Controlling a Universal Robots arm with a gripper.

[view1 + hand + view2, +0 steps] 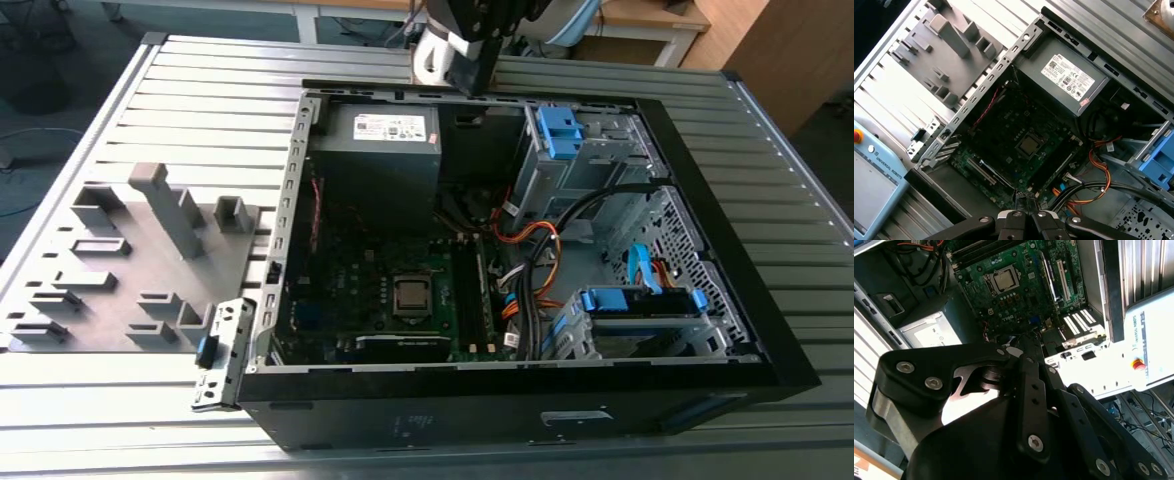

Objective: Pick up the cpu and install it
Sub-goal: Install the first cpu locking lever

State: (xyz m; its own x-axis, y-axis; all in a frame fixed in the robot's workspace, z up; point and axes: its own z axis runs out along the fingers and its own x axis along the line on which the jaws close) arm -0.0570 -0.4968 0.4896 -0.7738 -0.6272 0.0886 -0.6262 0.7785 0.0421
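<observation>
I see cpu [411,293] seated in motherboard socket [1029,144] | fingers [1024,202] together, empty, above case [747,330] | exterior view: arm at 12 o'clock

CPU [411,294]: small flat square chip, silver-grey metal top (dull sheen). Lies flat and level in its socket on the green motherboard, mid-board inside the open case; seen in both wrist views [1004,279] [1029,145].

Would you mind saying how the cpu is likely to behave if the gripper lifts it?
The cpu looks flat, thin and metal-topped, so probably stiff, light and slippery. It lies low in the motherboard, so there is likely little edge to grasp.
</observation>
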